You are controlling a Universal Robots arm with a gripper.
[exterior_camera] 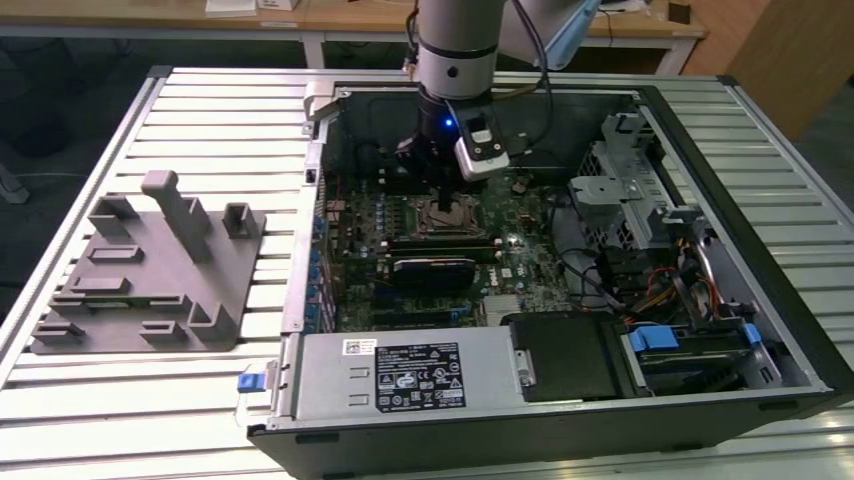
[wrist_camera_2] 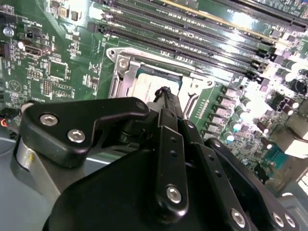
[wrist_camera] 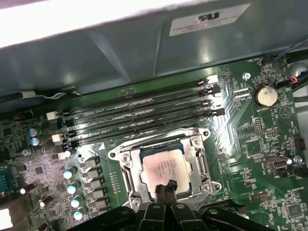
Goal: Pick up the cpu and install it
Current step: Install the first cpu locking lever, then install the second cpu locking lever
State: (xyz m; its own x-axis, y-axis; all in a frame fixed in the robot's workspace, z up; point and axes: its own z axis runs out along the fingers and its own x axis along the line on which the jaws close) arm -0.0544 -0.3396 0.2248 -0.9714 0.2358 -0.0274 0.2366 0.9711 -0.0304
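cpu (wrist_camera_2: 153, 85) partly behind hand (wrist_camera_2: 166, 92)

I see the small square cpu (wrist_camera: 166, 169) with its matt silvery metal top, a glossy green circuit board (wrist_camera: 250, 130), and the matt black gripper (wrist_camera: 166, 188).

Silvery square cpu (wrist_camera: 164, 169) lies flat inside the motherboard socket (wrist_camera: 126, 166).

No print I can read from here.
I see labels on the power supply (exterior_camera: 400, 375) and case wall (wrist_camera: 209, 19), both illegible.
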